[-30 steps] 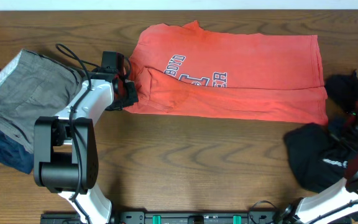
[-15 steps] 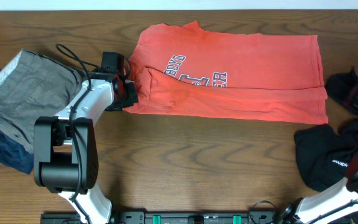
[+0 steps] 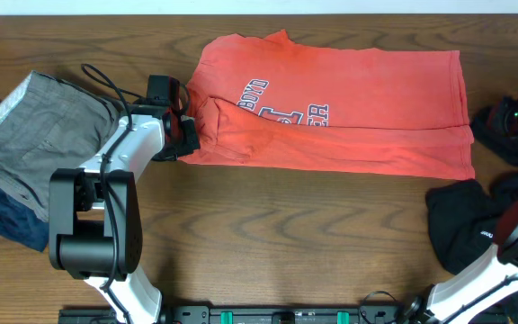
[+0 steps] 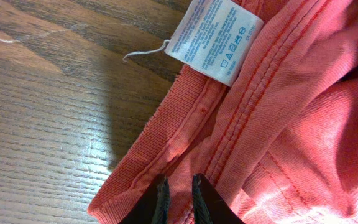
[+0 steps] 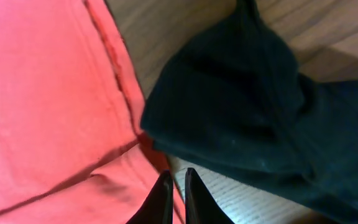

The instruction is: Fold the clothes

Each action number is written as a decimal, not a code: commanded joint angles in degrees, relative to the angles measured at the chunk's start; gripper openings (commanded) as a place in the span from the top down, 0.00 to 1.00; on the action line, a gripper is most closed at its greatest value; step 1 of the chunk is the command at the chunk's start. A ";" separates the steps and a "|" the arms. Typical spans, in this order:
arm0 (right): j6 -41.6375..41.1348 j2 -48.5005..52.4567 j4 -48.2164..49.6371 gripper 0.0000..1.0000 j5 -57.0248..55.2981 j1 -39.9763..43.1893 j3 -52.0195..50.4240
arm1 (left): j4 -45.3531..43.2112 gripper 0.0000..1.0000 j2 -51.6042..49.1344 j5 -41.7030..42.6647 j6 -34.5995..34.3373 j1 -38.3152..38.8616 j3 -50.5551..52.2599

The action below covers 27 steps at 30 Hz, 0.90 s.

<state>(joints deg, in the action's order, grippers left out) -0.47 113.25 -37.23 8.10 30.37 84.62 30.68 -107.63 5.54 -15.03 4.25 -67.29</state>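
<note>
Under left hand [image 4: 179, 200], half-hidden shirt edge [image 4: 161, 144]

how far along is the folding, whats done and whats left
Looks done: the grey garment stacked on the blue garment at far left. In hand: the red shirt, one long edge folded over; the left gripper has its fingers slightly open over the collar end. The right gripper hangs by the other end, fingers together, apparently holding nothing. Left: finishing the shirt, then the crumpled black clothes.
</note>
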 commanded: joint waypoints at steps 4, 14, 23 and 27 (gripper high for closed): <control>-1.01 7.58 0.22 0.95 -1.86 1.27 -0.66 | 0.44 0.83 -0.98 -1.07 -0.31 -0.04 -1.07; -11.76 9.20 0.17 0.92 -12.57 10.36 -0.28 | 1.68 0.78 -0.98 -1.07 -0.31 -0.04 -1.07; -13.22 5.92 0.28 0.86 -2.23 17.46 0.85 | 2.10 0.77 -0.98 -1.07 -0.31 -0.04 -1.07; -10.14 2.29 0.42 0.85 6.86 16.24 0.87 | 2.08 0.76 -0.98 -1.07 -0.31 -0.04 -1.07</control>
<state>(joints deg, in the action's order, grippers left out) -12.29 120.42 -36.97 6.07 47.97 84.44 32.56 -107.66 5.54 -15.20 4.25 -67.29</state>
